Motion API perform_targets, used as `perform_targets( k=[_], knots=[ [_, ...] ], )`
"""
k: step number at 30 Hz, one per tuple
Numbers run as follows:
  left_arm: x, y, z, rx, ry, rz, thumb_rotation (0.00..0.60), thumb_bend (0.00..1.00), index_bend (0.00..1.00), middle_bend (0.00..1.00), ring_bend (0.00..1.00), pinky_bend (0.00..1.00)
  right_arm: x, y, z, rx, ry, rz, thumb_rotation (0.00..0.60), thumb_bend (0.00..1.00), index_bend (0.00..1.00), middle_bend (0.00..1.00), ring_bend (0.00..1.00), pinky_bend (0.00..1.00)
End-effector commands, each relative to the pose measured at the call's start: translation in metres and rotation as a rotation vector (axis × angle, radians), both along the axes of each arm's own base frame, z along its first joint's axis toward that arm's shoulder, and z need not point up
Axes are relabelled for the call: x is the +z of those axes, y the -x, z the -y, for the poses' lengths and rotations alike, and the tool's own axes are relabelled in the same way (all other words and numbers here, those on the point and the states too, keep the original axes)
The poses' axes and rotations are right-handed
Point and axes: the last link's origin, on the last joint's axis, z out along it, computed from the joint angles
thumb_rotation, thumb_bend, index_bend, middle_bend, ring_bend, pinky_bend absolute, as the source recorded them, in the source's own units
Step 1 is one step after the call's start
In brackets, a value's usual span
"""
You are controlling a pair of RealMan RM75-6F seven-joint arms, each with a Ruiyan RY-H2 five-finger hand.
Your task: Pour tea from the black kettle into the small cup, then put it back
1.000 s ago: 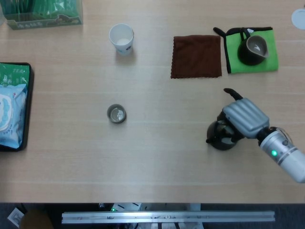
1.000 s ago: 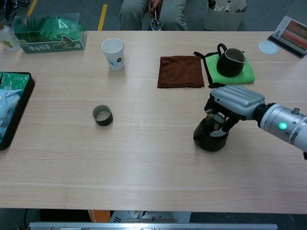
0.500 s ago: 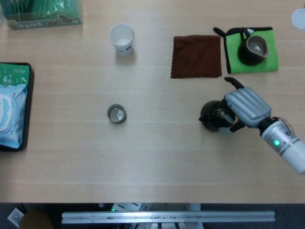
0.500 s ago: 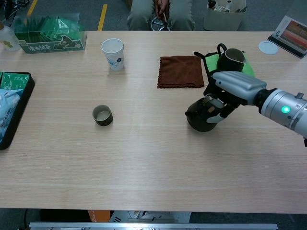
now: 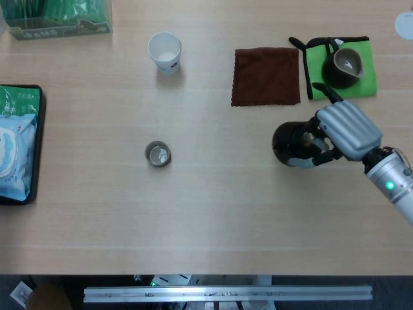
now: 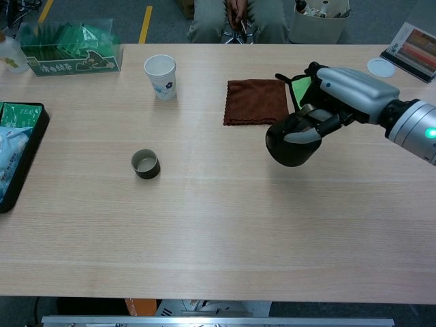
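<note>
My right hand [image 5: 345, 131] grips black kettle [image 5: 292, 144], right of frame centre, raised off table [image 6: 218, 231]. Small cup [image 5: 157, 154] stands left of centre, well apart. Left hand unseen.

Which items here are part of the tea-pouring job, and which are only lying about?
In the job:
- black kettle, held by the right hand
- small cup, to the kettle's left

Lying about:
- paper cup
- brown cloth
- green cloth with a dark pitcher on it
- black tray of packets
- green box
</note>
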Motion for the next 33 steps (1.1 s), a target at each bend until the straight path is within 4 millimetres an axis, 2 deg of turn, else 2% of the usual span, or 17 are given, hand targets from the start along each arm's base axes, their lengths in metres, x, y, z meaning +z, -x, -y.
perform_targets(
  k=[1,5,10,14,17,33],
  knots=[
    [0.0,-0.001,0.0,-0.005,0.005,0.006,0.6,0.29,0.2,0.21,0.16,0.2,0.004,-0.001,-0.001,0.015,0.028,-0.014,0.365,0.01,0.99,0.91,0.87,0.02],
    [0.0,-0.002,0.0,-0.012,0.004,0.009,0.6,0.29,0.2,0.21,0.16,0.2,0.006,-0.004,-0.004,0.029,0.045,-0.018,0.373,0.14,1.0,0.91,0.88,0.02],
    [0.0,-0.002,0.0,-0.014,0.004,0.009,0.6,0.29,0.2,0.21,0.16,0.19,0.01,-0.004,-0.006,0.046,0.068,-0.036,0.372,0.18,1.0,0.91,0.88,0.02],
    [0.0,-0.002,0.0,-0.017,0.007,0.011,0.6,0.29,0.2,0.21,0.16,0.19,0.012,-0.004,-0.007,0.054,0.09,-0.031,0.372,0.3,1.0,0.91,0.88,0.02],
    [-0.001,-0.003,0.0,-0.022,0.008,0.012,0.6,0.29,0.2,0.21,0.16,0.19,0.014,-0.005,-0.007,0.064,0.11,-0.034,0.384,0.36,1.0,0.91,0.88,0.02],
    [-0.002,-0.001,-0.005,-0.038,0.015,-0.001,0.6,0.29,0.2,0.21,0.16,0.19,0.025,-0.001,-0.01,0.111,0.185,-0.089,0.456,0.39,1.0,0.91,0.88,0.02]
  ],
)
